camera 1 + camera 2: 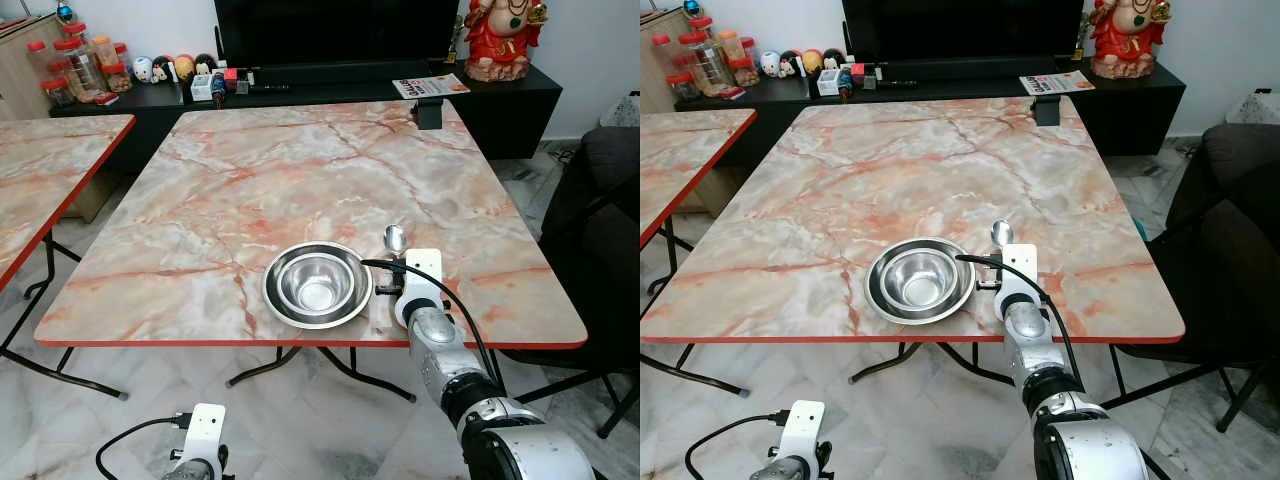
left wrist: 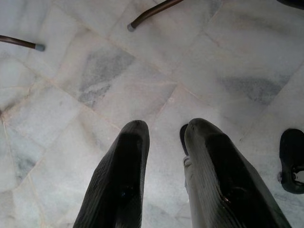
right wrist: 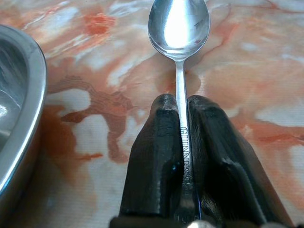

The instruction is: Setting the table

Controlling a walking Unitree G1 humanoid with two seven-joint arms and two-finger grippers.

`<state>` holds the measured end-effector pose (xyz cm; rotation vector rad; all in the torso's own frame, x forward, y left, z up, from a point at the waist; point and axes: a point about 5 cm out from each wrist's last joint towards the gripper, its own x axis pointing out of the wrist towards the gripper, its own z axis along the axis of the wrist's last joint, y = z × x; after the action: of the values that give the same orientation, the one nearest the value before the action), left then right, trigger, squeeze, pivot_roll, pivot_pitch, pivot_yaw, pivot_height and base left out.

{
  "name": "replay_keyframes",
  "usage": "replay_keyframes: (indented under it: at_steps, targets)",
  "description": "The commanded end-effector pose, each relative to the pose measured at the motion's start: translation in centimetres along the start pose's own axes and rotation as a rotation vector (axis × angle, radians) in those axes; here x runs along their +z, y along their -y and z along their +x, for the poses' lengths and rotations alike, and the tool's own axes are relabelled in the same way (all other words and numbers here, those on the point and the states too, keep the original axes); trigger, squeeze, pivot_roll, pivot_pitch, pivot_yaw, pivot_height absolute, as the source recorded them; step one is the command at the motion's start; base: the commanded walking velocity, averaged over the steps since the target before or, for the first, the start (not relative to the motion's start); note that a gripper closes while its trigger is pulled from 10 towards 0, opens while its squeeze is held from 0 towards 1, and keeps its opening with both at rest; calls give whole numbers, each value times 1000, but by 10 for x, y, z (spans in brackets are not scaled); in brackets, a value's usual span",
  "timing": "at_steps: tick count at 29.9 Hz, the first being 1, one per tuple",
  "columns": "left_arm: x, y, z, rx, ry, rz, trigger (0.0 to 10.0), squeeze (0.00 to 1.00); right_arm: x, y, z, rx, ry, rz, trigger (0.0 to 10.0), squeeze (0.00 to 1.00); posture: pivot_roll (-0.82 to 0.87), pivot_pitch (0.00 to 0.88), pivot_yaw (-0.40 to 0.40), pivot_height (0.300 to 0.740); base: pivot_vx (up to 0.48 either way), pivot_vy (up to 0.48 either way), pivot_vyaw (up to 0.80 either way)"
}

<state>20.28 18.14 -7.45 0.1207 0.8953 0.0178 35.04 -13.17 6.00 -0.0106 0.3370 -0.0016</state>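
A steel bowl (image 1: pixel 317 281) nested in a wider steel plate (image 1: pixel 284 301) sits near the front edge of the marble table (image 1: pixel 250 190). Just right of it lies a metal spoon (image 1: pixel 395 239), bowl end pointing away from me. My right gripper (image 3: pixel 182 107) is shut on the spoon's handle (image 3: pixel 181 88), low over the tabletop beside the plate (image 3: pixel 19 109). The arm (image 1: pixel 440 350) reaches in from the front right. My left gripper (image 2: pixel 164 130) hangs below the table over the floor, its fingers slightly apart with nothing between them.
A second marble table (image 1: pixel 40 170) stands to the left. A dark chair (image 1: pixel 600 210) is at the right. Behind the table is a black cabinet (image 1: pixel 330 95) with jars, a TV, a figurine and a booklet. Table legs (image 2: pixel 152 12) stand on the tiled floor.
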Motion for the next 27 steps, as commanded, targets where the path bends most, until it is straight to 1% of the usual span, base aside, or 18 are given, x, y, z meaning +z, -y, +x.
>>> replay_keyframes:
  at_steps: [1, 9, 10, 11, 12, 13, 14, 15, 16, 22, 23, 24, 25, 26, 27]
  targets:
    - [-5, -4, -1, 10, -21, 10, 10000, 0, -3, -1, 1, -7, -36, 9, 10000, 0, -157, 0, 60, 740, 0, 0, 0]
    - [-5, -4, -1, 10, -23, 11, 10000, 0, -3, 0, 1, -7, -56, 8, 10000, 0, -157, 0, 58, 740, 0, 0, 0]
    - [-5, -4, -1, 10, -23, 12, 10000, 0, -2, 0, 1, -6, -56, 2, 10000, 290, -157, 0, 58, 740, 0, 0, 0]
    - [-5, -4, -1, 10, -23, 12, 10000, 0, -2, 0, 1, -5, -56, 2, 10000, 290, -157, 0, 58, 740, 0, 0, 0]
    - [-5, -4, -1, 10, -23, 12, 10000, 0, -2, 0, 2, -4, -56, 1, 10000, 573, -157, 0, 58, 740, 0, 0, 0]
    - [-5, -4, -1, 10, -22, 12, 10000, 0, -2, 0, 2, -4, -56, 1, 10000, 573, -157, 0, 58, 740, 0, 0, 0]
    - [-4, -4, -1, 12, -22, 11, 10000, 0, -2, -1, 2, -4, -57, 0, 10000, 953, -155, 0, 57, 740, 0, 0, 0]
    - [-4, -4, -1, 12, -22, 11, 10000, 0, -2, -1, 2, -4, -58, -1, 10000, 953, -155, 0, 57, 740, 0, 0, 0]
    - [-4, -4, -1, 12, -22, 12, 10000, 0, -2, -1, 2, -3, -59, -1, 10000, 1000, -155, 0, 57, 740, 0, 0, 0]
    - [-5, -5, -1, 15, -23, 13, 10000, 0, -4, -3, 1, 4, -64, -1, 10000, 1000, -154, 0, 57, 740, 0, 0, 0]
    - [-5, -5, -1, 15, -23, 13, 10000, 0, -4, -3, 1, 4, -65, -1, 10000, 969, -154, 0, 57, 740, 0, 0, 0]
    - [-5, -5, -1, 16, -23, 13, 10000, 0, -4, -3, 1, 2, -63, 0, 10000, 867, -152, 0, 57, 740, 0, 0, 0]
    - [-5, -5, -1, 16, -23, 13, 10000, 0, -3, -3, 1, 1, -60, 3, 10000, 667, -152, 0, 57, 740, 0, 0, 0]
    - [-5, -5, -1, 16, -23, 14, 10000, 0, -3, -3, 1, 1, -55, 4, 10000, 0, -152, 0, 57, 740, 0, 0, 0]
    - [-5, -5, -1, 16, -23, 14, 10000, 0, -2, -3, 1, 2, -49, 4, 10000, 0, -152, 0, 57, 740, 0, 0, 0]
